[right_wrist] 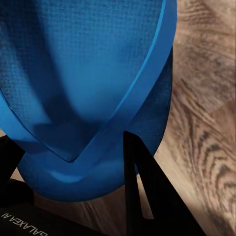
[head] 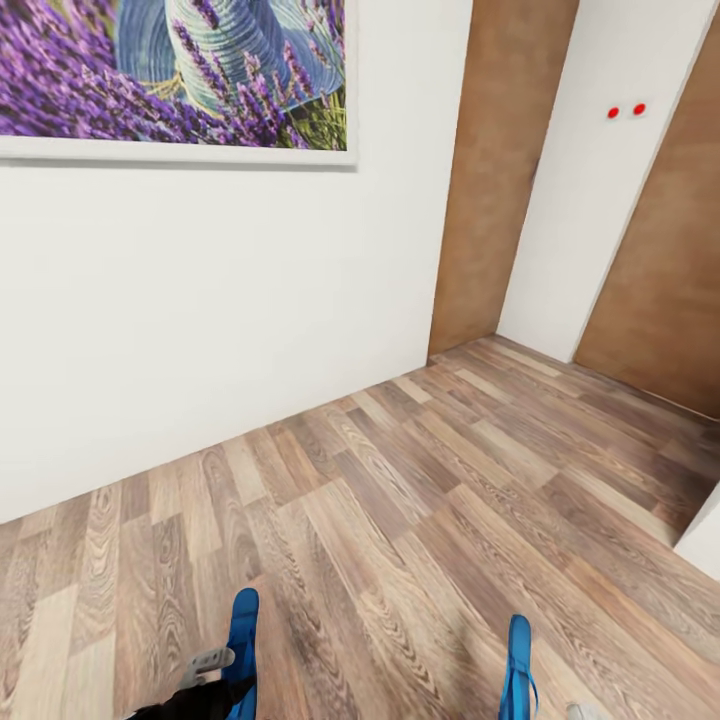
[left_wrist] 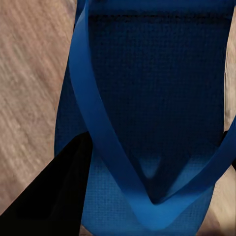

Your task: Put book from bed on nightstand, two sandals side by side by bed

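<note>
Each pincer holds a sandal: left pincer on the left sandal; right pincer on the right sandal, both carried above the wood floor; they look light and floppy, so grip the sole edge, not the thin strap.

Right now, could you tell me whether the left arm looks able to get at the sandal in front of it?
Probably yes: the left gripper already sits at the sandal, one dark finger beside its sole, with bare wood floor beneath.
</note>
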You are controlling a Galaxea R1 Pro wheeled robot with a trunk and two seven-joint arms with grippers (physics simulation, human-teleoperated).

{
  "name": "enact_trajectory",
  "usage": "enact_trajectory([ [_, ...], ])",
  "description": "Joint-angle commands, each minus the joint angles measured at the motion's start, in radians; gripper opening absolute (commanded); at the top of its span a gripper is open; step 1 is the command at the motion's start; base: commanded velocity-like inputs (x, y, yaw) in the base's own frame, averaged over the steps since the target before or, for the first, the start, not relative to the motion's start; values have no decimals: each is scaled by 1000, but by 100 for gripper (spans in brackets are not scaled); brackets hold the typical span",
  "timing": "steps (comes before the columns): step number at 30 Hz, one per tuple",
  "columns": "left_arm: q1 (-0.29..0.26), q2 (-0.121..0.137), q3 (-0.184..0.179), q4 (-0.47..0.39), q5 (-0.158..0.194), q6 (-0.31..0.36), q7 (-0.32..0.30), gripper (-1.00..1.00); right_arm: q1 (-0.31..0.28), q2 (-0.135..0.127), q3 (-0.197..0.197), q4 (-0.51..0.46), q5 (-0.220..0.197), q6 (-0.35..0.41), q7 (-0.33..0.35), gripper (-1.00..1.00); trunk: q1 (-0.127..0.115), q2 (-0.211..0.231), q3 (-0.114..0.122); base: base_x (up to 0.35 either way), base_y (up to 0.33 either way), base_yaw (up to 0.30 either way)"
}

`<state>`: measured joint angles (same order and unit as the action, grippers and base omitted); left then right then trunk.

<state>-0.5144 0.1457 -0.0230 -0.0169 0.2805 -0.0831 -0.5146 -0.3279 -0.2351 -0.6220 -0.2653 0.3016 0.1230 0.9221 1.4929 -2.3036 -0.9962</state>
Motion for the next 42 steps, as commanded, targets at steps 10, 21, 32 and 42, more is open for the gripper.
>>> enact_trajectory([
  [10,-1,0,-2,2,3,-4,-2,-100,0,1,-8,-1,4,11,6,-100,0,0,-1,0,0,289],
  [21,-1,0,-2,2,3,-4,-2,-100,0,2,-8,-2,5,11,6,-100,0,0,-1,0,0,289],
  [32,-1,0,-2,2,3,-4,-2,-100,0,2,-8,-1,5,11,6,-100,0,0,-1,0,0,289],
  [42,-1,0,-2,2,3,-4,-2,-100,0,2,-8,-1,5,11,6,-100,0,0,-1,0,0,289],
])
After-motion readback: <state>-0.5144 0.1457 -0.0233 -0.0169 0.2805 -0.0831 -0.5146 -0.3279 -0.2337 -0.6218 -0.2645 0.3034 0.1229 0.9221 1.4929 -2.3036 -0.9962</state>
